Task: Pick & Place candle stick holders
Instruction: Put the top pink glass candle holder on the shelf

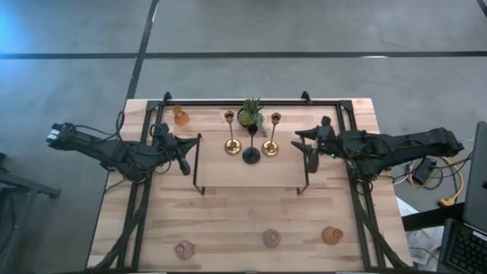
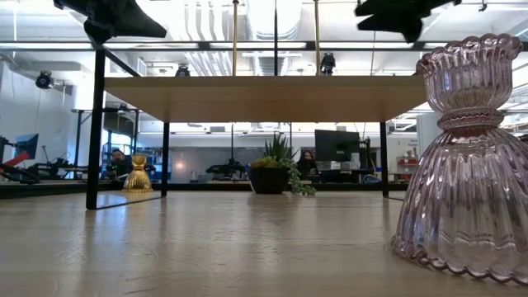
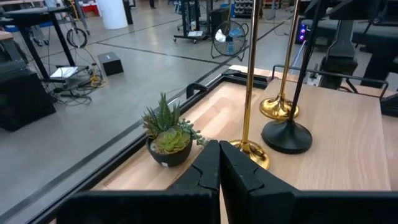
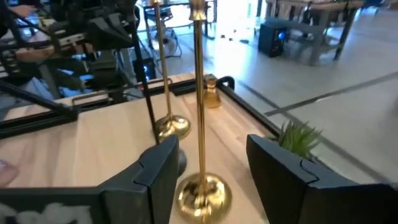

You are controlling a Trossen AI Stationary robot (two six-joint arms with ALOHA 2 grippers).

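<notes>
1. My left hand [image 1: 185, 164] is hovering at the left end of the raised shelf [image 1: 221, 173], its fingers [image 3: 205, 177] pressed together and holding nothing.
2. An amber glass holder [image 1: 180, 116] is standing on the desk [image 1: 243, 221] at the back left, behind that hand.
3. A pink glass holder [image 1: 184, 249] is sitting at the front left of the desk, well apart from the shelf.
4. The left gold holder [image 1: 231, 143] is standing upright on the shelf, just beside the black holder [image 1: 251, 152].
5. The potted plant [image 1: 251, 114] is sitting behind these, between the two gold stems.
6. The right gold holder [image 1: 271, 144] is standing on the shelf; in the right wrist view its stem [image 4: 200, 93] is rising between my spread fingers.
7. A second pink holder [image 1: 272, 238] is sitting at the front centre.
8. My right hand [image 1: 310, 156] is hanging open at the shelf's right end, gripping nothing.
9. An amber holder [image 1: 332, 235] is sitting at the front right.
</notes>
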